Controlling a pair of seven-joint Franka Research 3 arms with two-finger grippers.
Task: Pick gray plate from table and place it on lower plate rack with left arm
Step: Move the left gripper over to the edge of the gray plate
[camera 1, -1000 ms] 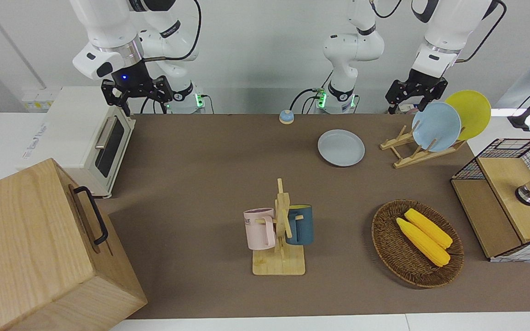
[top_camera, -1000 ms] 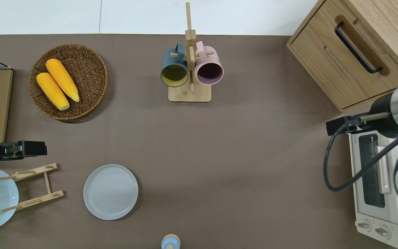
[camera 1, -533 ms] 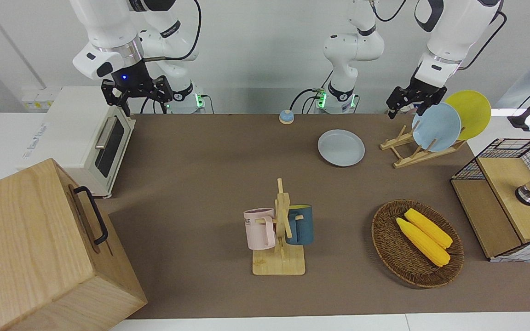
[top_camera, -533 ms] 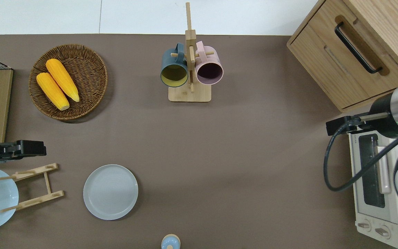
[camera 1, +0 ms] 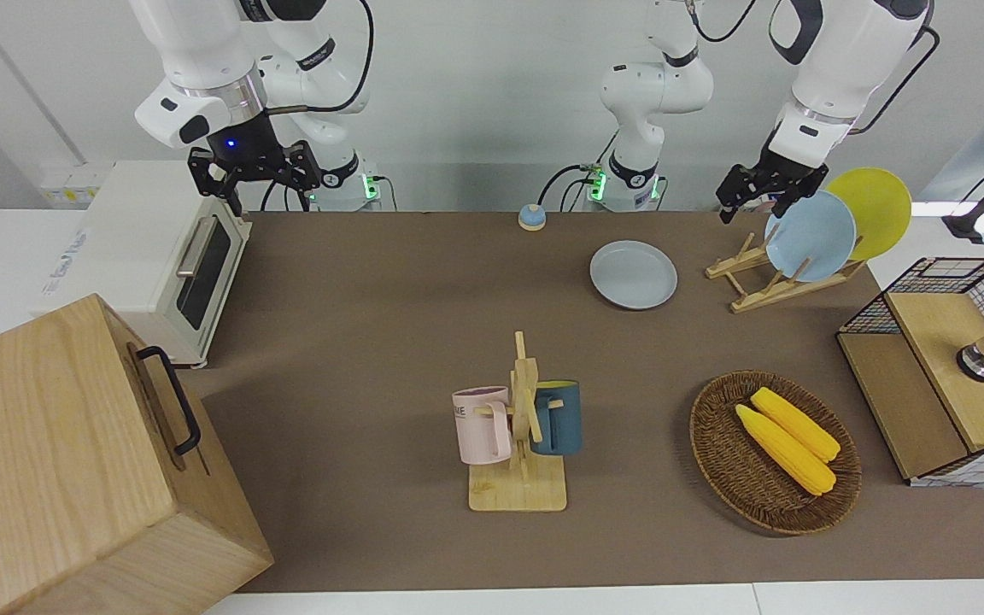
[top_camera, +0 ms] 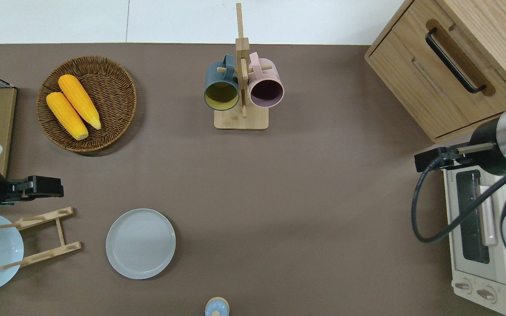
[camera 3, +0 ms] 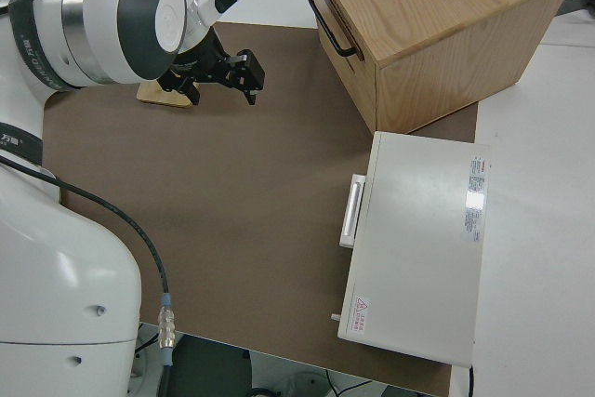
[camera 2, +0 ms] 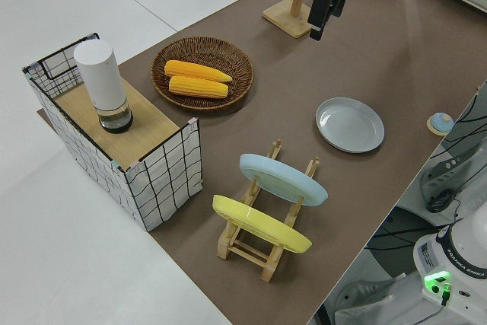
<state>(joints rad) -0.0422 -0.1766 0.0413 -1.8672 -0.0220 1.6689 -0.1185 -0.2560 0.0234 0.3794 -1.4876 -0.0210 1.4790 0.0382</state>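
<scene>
Gray plate (top_camera: 140, 243) lies flat, rim up, on the table (top_camera: 279, 197); round, no long axis. Left gripper (top_camera: 44, 188) hangs empty, fully open. The front and left side views show a yellow plate (camera 2: 261, 224) racked.

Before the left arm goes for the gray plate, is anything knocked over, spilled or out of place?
Nothing stands out. The gray plate lies flat on the table beside the plate rack, whose lower slots are free. The blue plate and yellow plate sit slotted in it.

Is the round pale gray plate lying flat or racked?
Flat: the round pale gray plate lies on the brown table, beside the slanted light-wood rack, apart.
</scene>
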